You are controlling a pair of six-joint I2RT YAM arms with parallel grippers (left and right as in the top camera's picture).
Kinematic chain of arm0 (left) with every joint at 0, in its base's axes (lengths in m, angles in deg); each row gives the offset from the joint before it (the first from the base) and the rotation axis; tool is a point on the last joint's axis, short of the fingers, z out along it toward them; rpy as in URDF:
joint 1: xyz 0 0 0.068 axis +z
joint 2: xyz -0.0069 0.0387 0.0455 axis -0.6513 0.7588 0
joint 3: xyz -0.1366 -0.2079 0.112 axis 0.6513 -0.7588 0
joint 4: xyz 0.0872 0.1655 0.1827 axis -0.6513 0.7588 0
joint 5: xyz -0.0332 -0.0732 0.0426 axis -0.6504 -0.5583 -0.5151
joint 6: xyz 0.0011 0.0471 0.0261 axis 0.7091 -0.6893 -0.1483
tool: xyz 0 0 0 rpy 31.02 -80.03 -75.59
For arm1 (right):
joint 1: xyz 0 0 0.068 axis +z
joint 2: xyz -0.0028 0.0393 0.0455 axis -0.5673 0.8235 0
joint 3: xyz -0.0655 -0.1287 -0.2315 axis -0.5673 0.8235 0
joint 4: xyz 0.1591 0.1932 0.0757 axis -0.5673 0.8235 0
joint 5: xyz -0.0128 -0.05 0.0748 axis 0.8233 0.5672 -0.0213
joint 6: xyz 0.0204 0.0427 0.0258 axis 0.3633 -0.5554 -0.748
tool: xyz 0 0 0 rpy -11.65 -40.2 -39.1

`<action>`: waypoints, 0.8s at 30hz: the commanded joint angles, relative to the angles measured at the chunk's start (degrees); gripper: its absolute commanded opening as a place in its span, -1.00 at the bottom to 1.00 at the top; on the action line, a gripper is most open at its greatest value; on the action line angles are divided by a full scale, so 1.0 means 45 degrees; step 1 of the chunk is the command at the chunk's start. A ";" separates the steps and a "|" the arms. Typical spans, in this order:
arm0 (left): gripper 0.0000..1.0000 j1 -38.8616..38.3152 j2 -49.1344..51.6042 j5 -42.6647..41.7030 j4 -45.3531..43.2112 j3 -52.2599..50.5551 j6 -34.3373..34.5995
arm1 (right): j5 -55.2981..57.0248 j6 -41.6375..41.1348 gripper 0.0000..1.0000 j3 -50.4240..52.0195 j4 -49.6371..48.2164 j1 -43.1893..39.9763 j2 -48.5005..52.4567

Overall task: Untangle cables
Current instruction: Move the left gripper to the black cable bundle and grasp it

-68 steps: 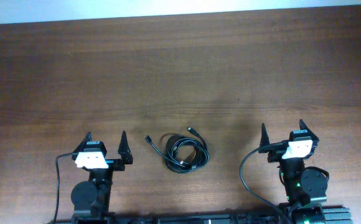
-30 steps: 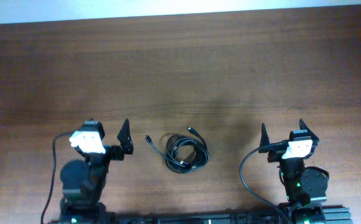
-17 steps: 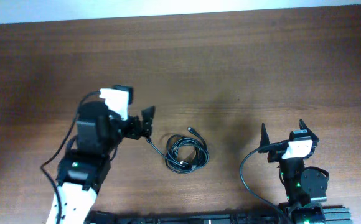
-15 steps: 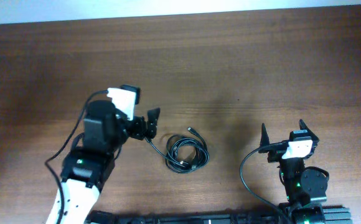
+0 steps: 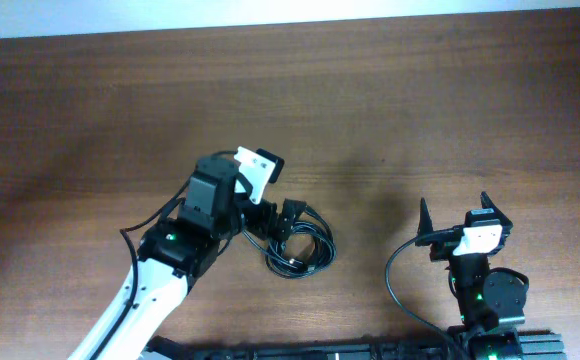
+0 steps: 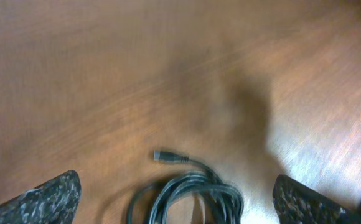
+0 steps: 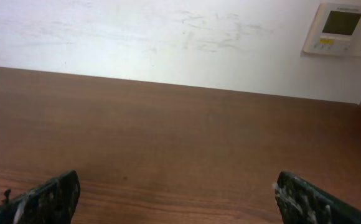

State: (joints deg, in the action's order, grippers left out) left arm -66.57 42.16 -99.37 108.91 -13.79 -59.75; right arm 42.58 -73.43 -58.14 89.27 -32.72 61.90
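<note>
The cables (image 5: 303,248) lie as one black coiled bundle on the wooden table, near its front middle. My left gripper (image 5: 288,222) hangs open over the bundle's left part. In the left wrist view the cables (image 6: 190,196) sit low between the wide-apart fingertips (image 6: 46,198), with one plug end (image 6: 164,155) pointing left above the coil. Nothing is gripped. My right gripper (image 5: 455,212) stands open at the front right, well away from the bundle. In the right wrist view its fingertips (image 7: 50,198) frame only bare table.
The brown wooden table (image 5: 390,110) stretches back to a white wall (image 7: 168,37) with a small wall panel (image 7: 341,28). A thick black arm wire (image 5: 395,275) loops beside the right arm's base.
The left arm has swung from its rest at the front left up and rightward until its open gripper came over the cable bundle. The right arm has not moved.
</note>
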 commanded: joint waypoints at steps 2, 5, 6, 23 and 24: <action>0.98 -0.0073 0.0316 0.0641 0.1758 0.0209 -0.0199 | -0.0073 0.0087 0.97 0.0063 0.0087 -0.0092 -0.0053; 0.98 -0.0073 0.0311 0.1088 0.2599 0.0209 0.0476 | -0.0073 0.0087 0.97 0.0063 0.0087 -0.0092 -0.0053; 0.98 -0.0073 0.0301 0.1724 0.2812 0.0209 0.0981 | -0.0073 0.0087 0.97 0.0063 0.0087 -0.0092 -0.0053; 0.98 -0.0078 -0.2166 0.5931 0.8500 0.1132 1.0006 | -0.0073 0.0087 0.97 0.0063 0.0087 -0.0092 -0.0053; 0.98 -0.0102 -0.2142 0.5678 0.8539 0.1069 1.0064 | -0.0073 0.0087 0.97 0.0063 0.0087 -0.0092 -0.0053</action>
State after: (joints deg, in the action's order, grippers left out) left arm -66.68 32.41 -73.31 146.47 -9.11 -21.94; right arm 42.58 -73.39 -58.14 89.27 -32.72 61.90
